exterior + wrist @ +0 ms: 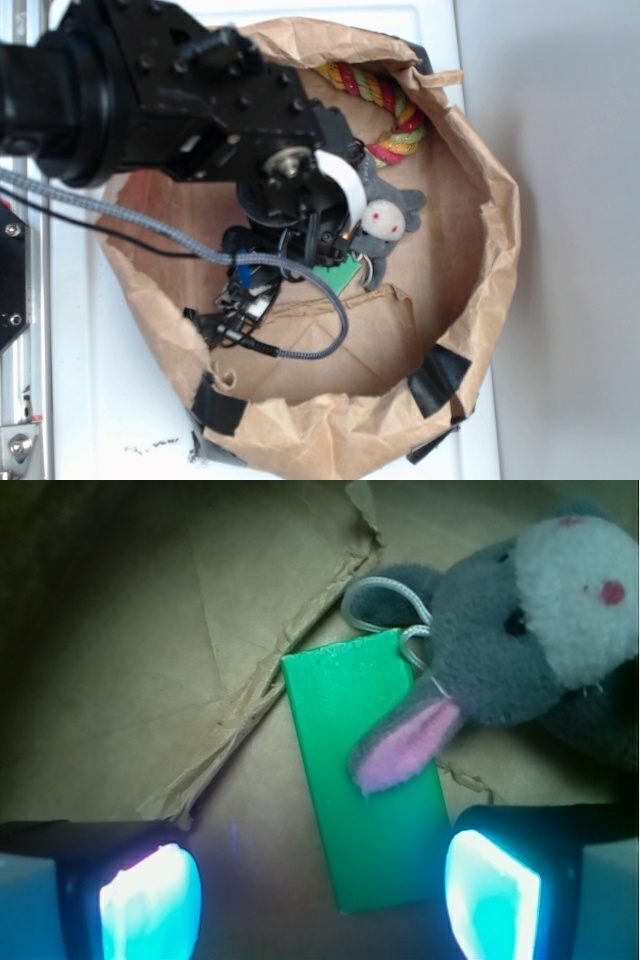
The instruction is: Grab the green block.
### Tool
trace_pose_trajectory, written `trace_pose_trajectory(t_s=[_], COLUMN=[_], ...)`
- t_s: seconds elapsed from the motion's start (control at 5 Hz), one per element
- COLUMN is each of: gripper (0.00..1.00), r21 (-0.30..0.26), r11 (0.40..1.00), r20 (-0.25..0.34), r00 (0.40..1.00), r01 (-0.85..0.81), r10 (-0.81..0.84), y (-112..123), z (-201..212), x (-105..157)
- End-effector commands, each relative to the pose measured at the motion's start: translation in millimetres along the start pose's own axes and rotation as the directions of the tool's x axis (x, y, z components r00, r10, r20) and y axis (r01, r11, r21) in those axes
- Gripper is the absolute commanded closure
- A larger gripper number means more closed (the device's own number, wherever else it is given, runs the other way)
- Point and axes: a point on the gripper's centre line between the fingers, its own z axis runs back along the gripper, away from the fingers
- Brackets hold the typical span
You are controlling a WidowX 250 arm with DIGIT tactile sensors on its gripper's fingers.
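The green block lies flat on the brown paper floor, its near end between my two fingertips and closer to the right one. In the exterior view only a corner of the green block shows under the arm. My gripper is open, with a wide gap between the glowing pads. Nothing is held. A grey plush toy lies at the block's far end, and its pink-lined ear rests across the block's right side.
The toy's cord loop lies at the block's far corner. A torn paper flap runs along the block's left. The crumpled paper bag wall rings the area, and a multicoloured rope lies at the back.
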Motion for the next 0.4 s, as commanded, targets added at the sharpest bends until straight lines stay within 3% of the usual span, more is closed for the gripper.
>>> trace_pose_trajectory(t_s=[0.0, 0.2], gripper=[0.00, 0.00], r21=[0.055, 0.019], r11=[0.998, 1.000], r20=[0.045, 0.012], r00=[0.999, 1.000], r01=[-0.012, 0.016], r10=[0.010, -0.016], y=[4.6, 9.6], z=[-10.3, -21.3], x=[3.9, 9.7])
